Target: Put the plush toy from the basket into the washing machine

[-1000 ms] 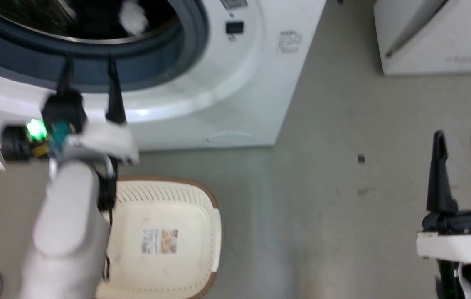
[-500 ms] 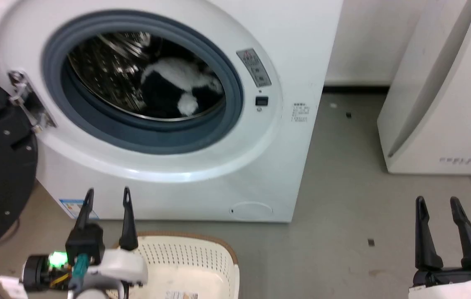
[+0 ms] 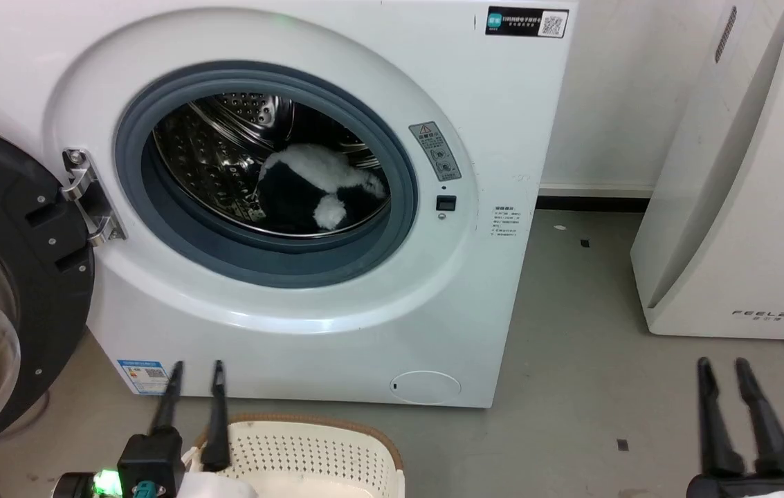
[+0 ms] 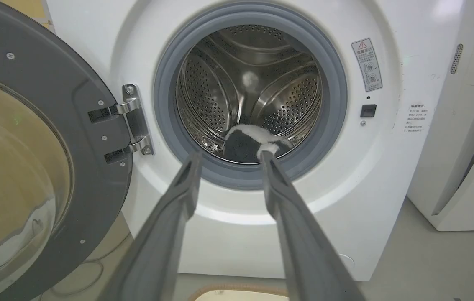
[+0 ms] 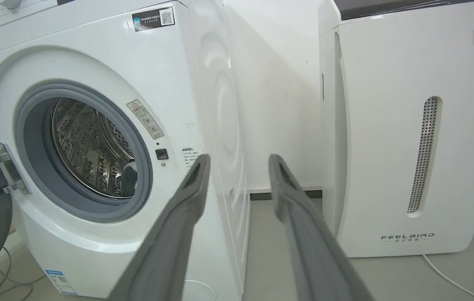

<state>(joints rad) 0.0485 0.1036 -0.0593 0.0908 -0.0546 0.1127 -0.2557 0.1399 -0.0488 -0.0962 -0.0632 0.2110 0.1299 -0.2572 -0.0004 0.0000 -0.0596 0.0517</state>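
Fingers [image 3: 217,415] spread on left gripper [image 3: 196,365] and right gripper [image 3: 722,362], both empty. One plush toy [image 3: 308,187]: fluffy, black with white patches, inside one washing machine [image 3: 495,138]. One basket [image 3: 308,449].

Right gripper [image 5: 239,159], fingers [image 5: 186,196] apart, before washing machine [image 5: 94,54] and FEELBIRD appliance [image 5: 379,125]

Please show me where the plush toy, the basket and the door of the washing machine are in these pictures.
plush toy [image 3: 315,187]: head view, on its fluffy body.
basket [image 3: 308,449]: head view, on its perforated wall.
door [image 3: 52,304]: head view, on its dark frame.
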